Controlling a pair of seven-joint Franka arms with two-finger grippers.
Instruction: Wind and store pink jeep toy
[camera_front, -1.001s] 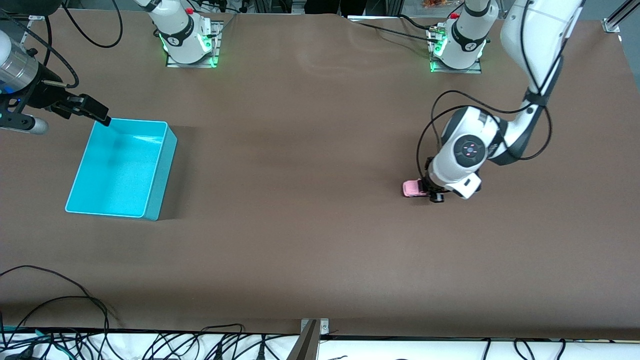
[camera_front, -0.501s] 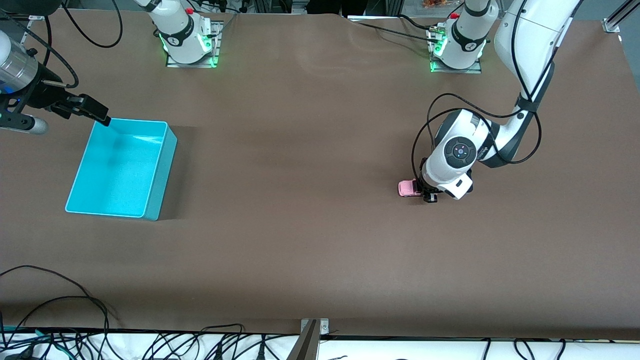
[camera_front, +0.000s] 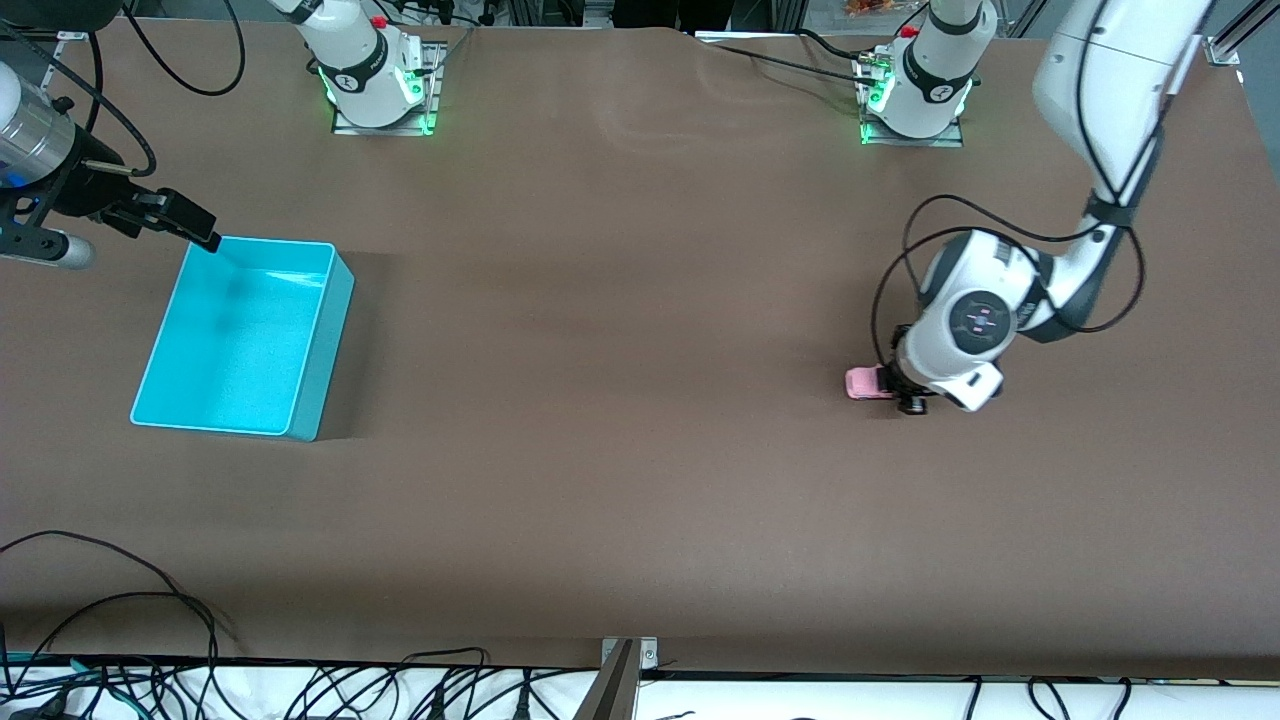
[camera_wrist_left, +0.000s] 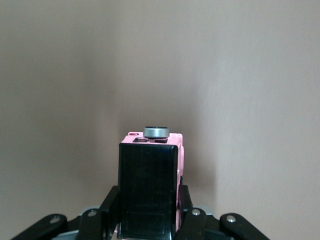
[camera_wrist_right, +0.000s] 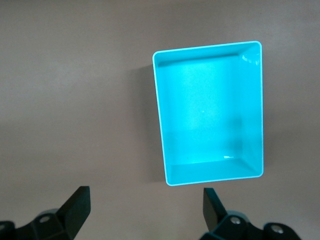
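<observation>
The work surface is a brown table (camera_front: 620, 450) with the two arm bases along one long edge and loose cables along the edge nearest the front camera. The pink jeep toy (camera_front: 868, 382) sits on the table toward the left arm's end, its wheels apparently on the surface, well apart from the cyan bin (camera_front: 238, 335), which stands at the right arm's end. The left gripper (camera_front: 905, 392) is down at table level and is clamped on the toy's rear; in the left wrist view the two fingers (camera_wrist_left: 186, 210) press against the sides of the black rear section of the toy (camera_wrist_left: 149, 182), with the pink body and a small grey disc on top of it projecting ahead of the jaws. Holding the toy low and by its sides, with the wheels against the table, suits dragging it along the surface, which is judged to be the winding step; storing has not yet begun, since the bin is empty. The right gripper (camera_front: 190, 225) hangs over the table just beside the bin's corner, and this arm waits. Its fingers (camera_wrist_right: 75, 207) stand wide apart with nothing between them, and its wrist camera looks straight down at the open bin (camera_wrist_right: 159, 120), a placement that keeps the container in sight for the later drop.
</observation>
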